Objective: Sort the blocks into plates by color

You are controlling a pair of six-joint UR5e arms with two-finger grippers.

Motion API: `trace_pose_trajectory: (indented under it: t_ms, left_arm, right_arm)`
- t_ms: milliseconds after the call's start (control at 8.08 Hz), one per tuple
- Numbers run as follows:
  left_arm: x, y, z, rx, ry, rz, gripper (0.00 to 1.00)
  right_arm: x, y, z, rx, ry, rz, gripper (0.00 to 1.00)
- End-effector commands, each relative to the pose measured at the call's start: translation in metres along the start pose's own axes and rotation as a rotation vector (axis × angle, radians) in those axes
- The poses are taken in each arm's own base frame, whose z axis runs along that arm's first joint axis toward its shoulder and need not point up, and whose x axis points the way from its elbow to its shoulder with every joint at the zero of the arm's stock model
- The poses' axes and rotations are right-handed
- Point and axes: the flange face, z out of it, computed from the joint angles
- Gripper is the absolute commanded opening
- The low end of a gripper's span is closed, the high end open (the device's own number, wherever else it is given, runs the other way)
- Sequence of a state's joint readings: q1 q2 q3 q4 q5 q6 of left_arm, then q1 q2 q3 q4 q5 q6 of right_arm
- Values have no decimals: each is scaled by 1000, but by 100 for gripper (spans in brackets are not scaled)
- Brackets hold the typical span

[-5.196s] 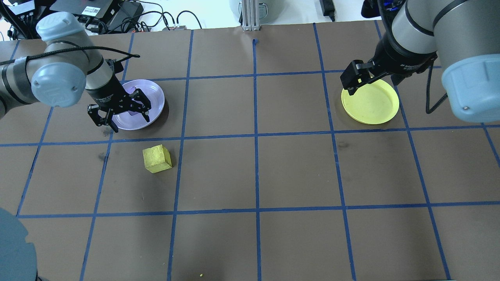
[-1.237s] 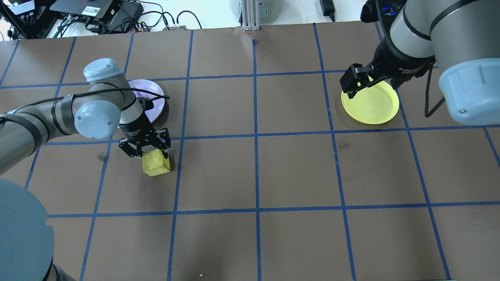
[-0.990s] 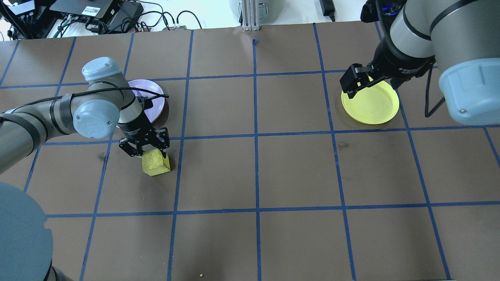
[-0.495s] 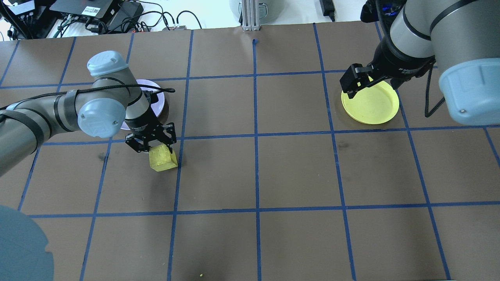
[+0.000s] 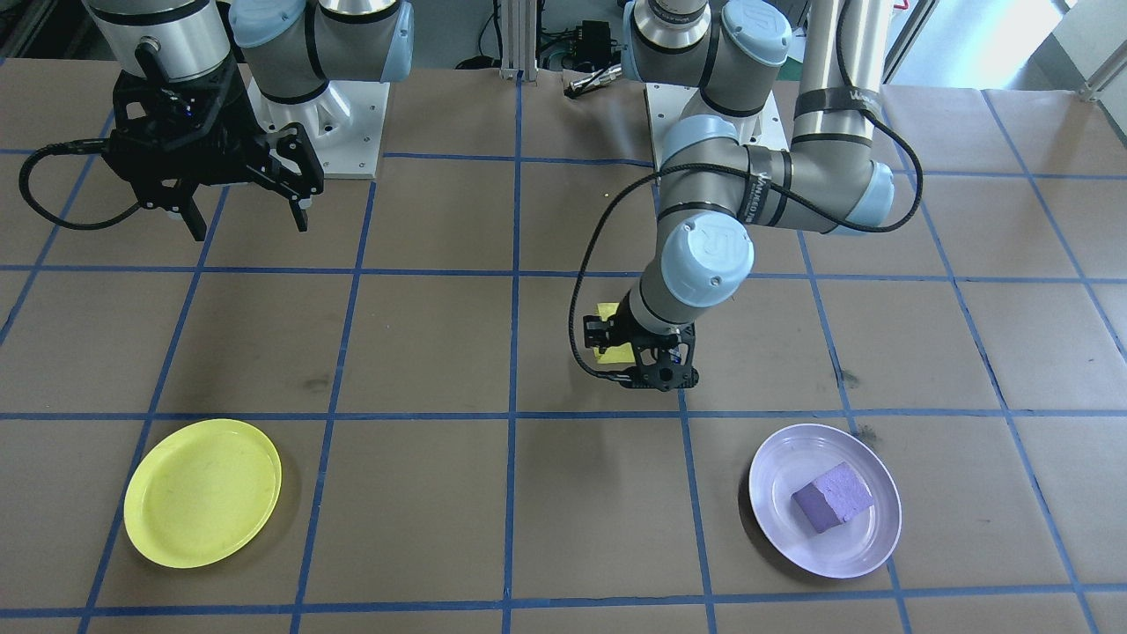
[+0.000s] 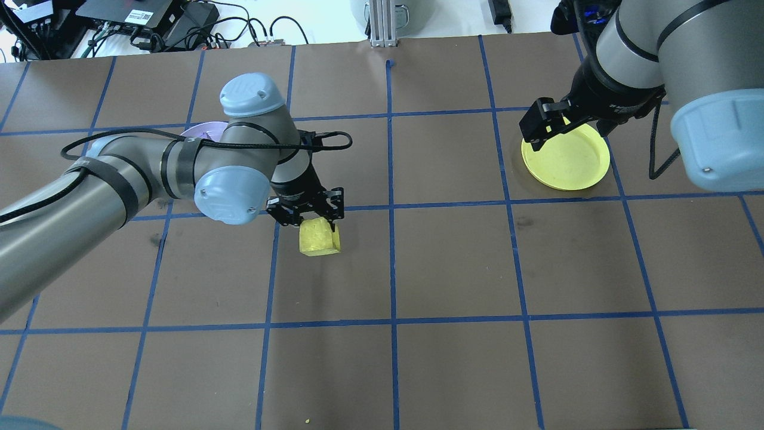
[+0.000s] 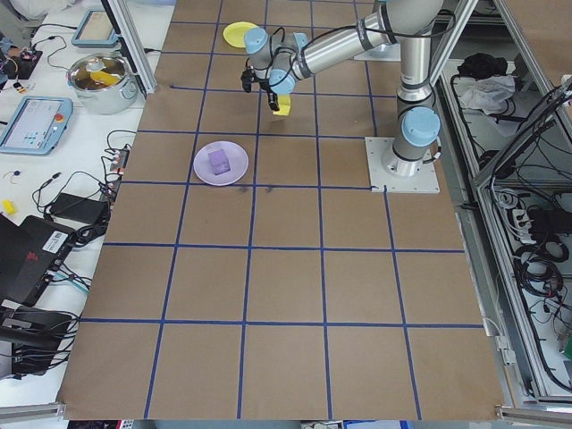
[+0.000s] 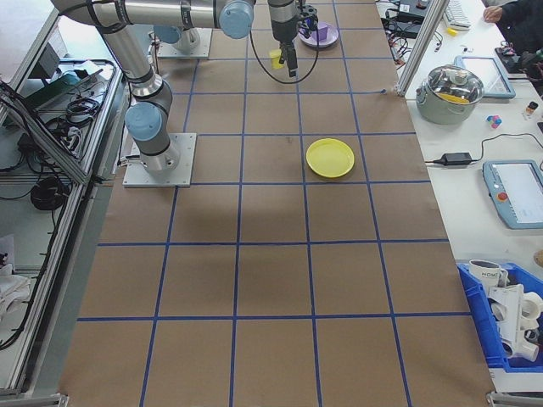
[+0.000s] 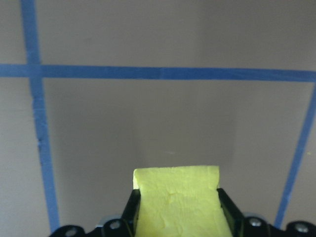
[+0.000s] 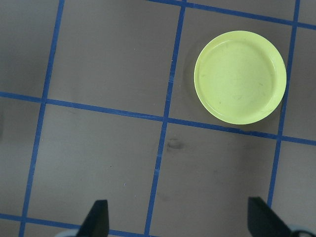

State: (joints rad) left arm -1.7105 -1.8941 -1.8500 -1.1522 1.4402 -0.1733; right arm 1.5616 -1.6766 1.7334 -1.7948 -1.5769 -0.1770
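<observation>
My left gripper point(image 6: 308, 216) is shut on the yellow block point(image 6: 320, 237) and holds it above the brown table, a little left of the middle. In the left wrist view the yellow block point(image 9: 177, 195) sits between both fingers point(image 9: 132, 210). The purple block point(image 5: 832, 496) lies in the lavender plate point(image 5: 792, 546), whose edge point(image 6: 200, 129) peeks out behind the left arm. The yellow plate point(image 6: 567, 158) is bare at the far right. My right gripper point(image 5: 250, 225) hangs open and empty above the table, near the yellow plate point(image 10: 240, 76).
Blue tape lines divide the brown table point(image 6: 453, 269) into squares. The two arm bases point(image 5: 343, 114) stand at the robot's edge. Cables and electronics point(image 6: 149, 24) lie beyond the far edge. A metal pot point(image 7: 103, 76) and a tablet point(image 7: 31, 121) sit on the side bench.
My left gripper left the lavender plate, where the purple block stayed, came down on the yellow block, shut on it and carried it rightward. The right arm barely moved.
</observation>
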Motion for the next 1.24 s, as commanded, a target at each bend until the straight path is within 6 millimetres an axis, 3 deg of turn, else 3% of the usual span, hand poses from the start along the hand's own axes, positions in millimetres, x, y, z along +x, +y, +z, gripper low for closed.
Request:
trace_pose_trajectory:
  t_ms: [0,124,371,495,742,990,1113]
  left_arm:
    - [80,7,-15,58,-12,134,2]
    - [93,12,-17,60,-14,149,0]
    - [127,26,3,49,-11,92,0]
    - [132,22,11,46,-13,84,0]
    - [152,28,6,57,-1,106,0]
    - [161,28,22,32,-3,73,3]
    - [161,27,30,24,-15,71,48]
  right_arm:
    - [1,0,1,-1,7,-7,100]
    - [2,0,1,-6,24,-7,100]
    - [3,0,1,-6,25,-7,100]
    - [3,0,1,-6,25,-7,100]
    - [3,0,1,-6,25,-7,100]
    - [3,0,1,-6,25,-7,100]
    - [3,0,1,-6,27,-7,100]
